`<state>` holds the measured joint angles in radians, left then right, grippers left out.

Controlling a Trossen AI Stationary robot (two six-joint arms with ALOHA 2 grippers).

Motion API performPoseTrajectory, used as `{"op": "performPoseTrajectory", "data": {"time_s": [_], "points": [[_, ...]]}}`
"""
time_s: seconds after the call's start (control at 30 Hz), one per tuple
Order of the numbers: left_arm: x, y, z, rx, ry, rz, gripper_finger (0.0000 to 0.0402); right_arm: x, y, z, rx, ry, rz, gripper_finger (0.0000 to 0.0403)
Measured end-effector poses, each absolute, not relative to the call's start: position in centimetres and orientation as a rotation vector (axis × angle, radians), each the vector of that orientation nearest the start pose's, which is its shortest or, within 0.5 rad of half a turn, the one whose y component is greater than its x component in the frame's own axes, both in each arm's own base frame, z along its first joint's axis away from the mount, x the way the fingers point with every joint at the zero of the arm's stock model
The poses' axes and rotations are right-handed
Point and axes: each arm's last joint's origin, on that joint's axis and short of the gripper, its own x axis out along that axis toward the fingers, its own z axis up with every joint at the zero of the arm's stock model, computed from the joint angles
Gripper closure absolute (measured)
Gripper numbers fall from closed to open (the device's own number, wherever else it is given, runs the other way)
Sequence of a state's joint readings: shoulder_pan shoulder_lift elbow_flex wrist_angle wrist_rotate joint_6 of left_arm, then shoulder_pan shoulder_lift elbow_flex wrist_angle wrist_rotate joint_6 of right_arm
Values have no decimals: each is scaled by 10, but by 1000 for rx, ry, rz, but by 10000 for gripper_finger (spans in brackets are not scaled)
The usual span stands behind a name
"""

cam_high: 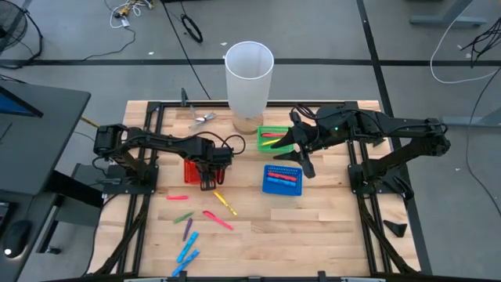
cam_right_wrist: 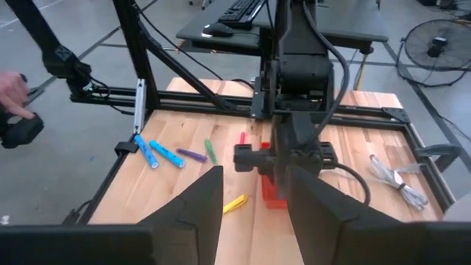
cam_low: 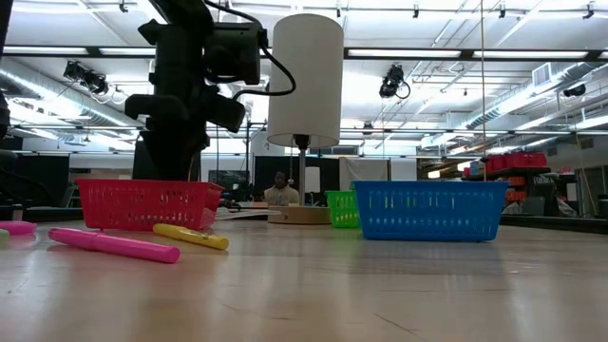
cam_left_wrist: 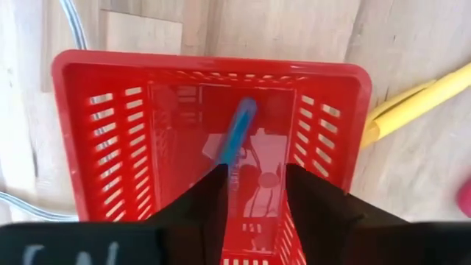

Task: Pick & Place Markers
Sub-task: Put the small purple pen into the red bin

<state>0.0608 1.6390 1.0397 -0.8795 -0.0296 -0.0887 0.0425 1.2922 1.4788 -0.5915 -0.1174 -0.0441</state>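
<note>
As left hand [cam_left_wrist: 254, 199] gapes, blue marker [cam_left_wrist: 237, 136] blurs.

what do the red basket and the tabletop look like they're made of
Red basket: probably moulded plastic, judging by its glossy walls with even slotted openings and rounded rim. Tabletop: looks like wood, pale planks with visible grain and seams, matte finish.

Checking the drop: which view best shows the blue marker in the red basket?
The left wrist view: the blue marker lies inside the red basket, seen between the left hand fingers. High view: arm covers it. Low view: basket wall hides it. Right wrist: not discernible.
</note>
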Motion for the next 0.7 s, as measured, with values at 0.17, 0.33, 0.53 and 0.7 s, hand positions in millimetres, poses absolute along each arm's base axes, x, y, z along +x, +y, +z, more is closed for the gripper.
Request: {"op": "performPoseTrajectory", "data": {"time_s": [0.17,0.33,0.53,0.7], "points": [[282,18,183,-111,1472,134,248,265,15,424,-31,402,162,256],[283,18,192,-102,1500,128,253,265,15,424,-31,402,162,256],[290,19,219,42,1504,61,257,265,15,424,-32,403,162,256],[297,16,239,232,1461,-152,257,265,15,424,-32,403,162,256]]}}
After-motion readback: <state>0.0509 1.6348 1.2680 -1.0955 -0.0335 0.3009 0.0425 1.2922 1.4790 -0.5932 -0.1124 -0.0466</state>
